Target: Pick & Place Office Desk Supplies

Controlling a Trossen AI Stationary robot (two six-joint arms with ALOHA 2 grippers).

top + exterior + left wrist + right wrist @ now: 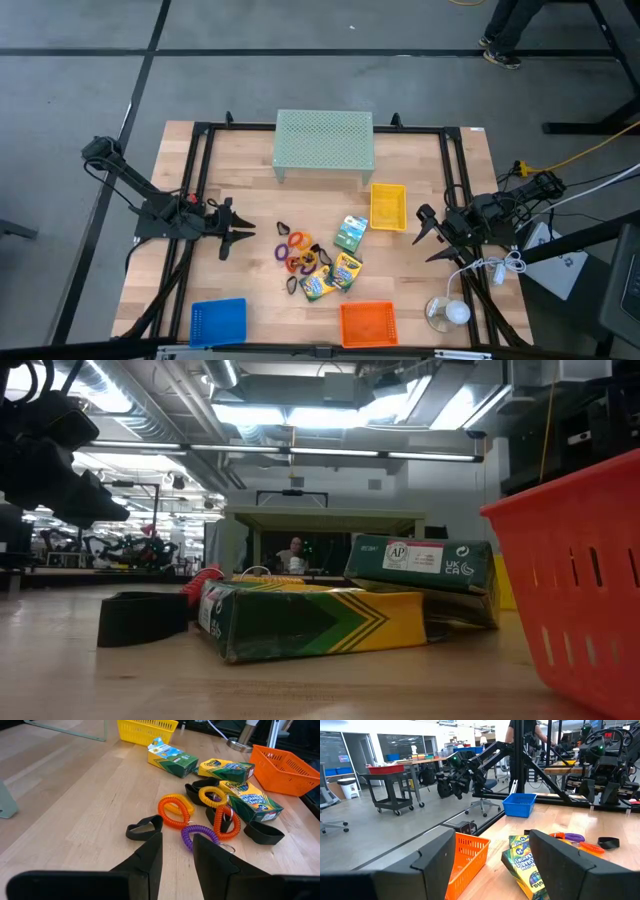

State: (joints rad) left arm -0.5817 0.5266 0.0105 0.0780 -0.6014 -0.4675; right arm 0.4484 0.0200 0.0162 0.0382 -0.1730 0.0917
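Supplies [315, 262] all lie loose mid-surface [250, 200], baskets seemingly bare, so nothing looks sorted yet: left end effector [238, 236], part-open and empty, points at the coil rings [176, 810]; right end effector [428, 232] waits wide, empty.

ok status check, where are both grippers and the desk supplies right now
Left gripper open, empty, just short of the coil rings. Right gripper open, empty, at the table's right side. Crayon boxes loose mid-table. Nothing in the way.
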